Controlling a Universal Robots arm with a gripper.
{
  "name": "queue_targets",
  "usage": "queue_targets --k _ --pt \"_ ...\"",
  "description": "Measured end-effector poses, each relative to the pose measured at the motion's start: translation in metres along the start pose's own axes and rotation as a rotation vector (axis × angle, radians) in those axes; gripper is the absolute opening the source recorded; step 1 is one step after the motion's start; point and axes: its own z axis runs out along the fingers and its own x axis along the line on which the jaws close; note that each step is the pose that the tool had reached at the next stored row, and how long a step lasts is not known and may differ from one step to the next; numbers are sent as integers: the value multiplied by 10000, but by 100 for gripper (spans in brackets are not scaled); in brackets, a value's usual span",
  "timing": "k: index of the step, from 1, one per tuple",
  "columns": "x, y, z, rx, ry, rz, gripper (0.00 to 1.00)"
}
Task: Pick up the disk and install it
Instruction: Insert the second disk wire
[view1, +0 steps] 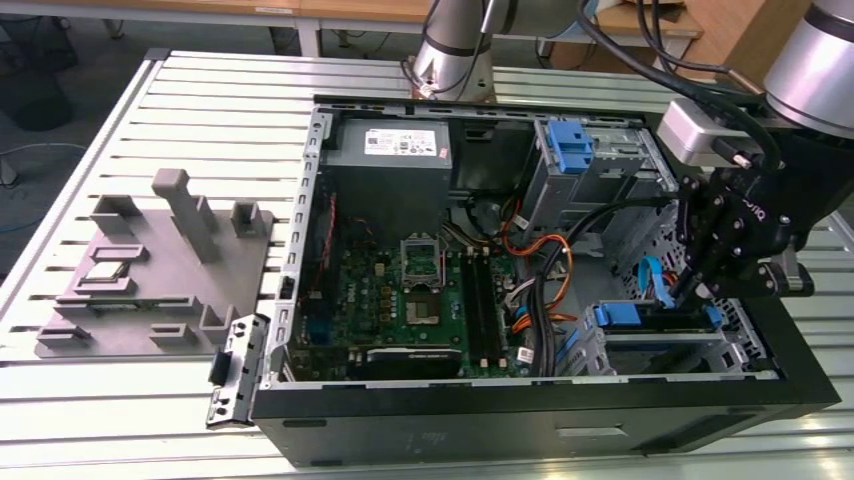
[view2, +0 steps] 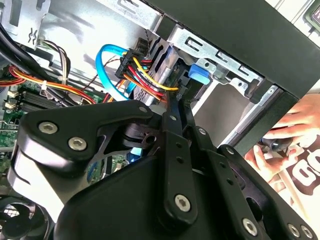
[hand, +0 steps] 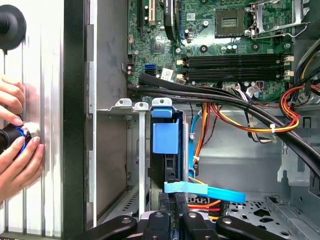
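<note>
The disk (hand: 165, 175) stands edge-on in the lower drive bay (view1: 667, 345) of the open computer case, its blue rail tab (hand: 165, 136) at the bay mouth. In the exterior view the disk (view1: 651, 327) lies dark behind the blue tab (view1: 621, 315). My gripper (hand: 176, 216) hangs right over its inner end, at the exterior view's right (view1: 697, 292). Its two fingers stand pressed together and I see nothing between them. In the second wrist view the gripper (view2: 175, 102) points at the bay beside the blue tab (view2: 199, 74).
A blue flat cable (hand: 210, 191) and orange-yellow power wires (view2: 150, 75) cross close to the fingers. A person's hands (hand: 15, 150) hold a dark knob outside the case wall. The case also holds a motherboard (view1: 400, 300), a power supply (view1: 390, 146) and an upper blue bracket (view1: 569, 150). A grey fixture (view1: 147, 270) sits on the slatted table.
</note>
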Motion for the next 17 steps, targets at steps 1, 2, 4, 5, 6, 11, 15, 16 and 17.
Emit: queue_targets --k 1,2,4,5,6,11,15,16,17 --pt "0 1 0 1 -12 -3 16" --pt "0 1 0 1 -24 -8 16" --pt "0 1 1 2 -36 -20 16" --pt "0 1 2 4 -36 -27 16" --pt "0 1 3 5 -35 -37 16" --pt "-2 1 14 11 -35 -78 16" --pt "-2 1 15 12 -35 -86 16" --pt "-2 1 16 13 -35 -86 16" --pt "-3 1 19 12 -33 -86 16"
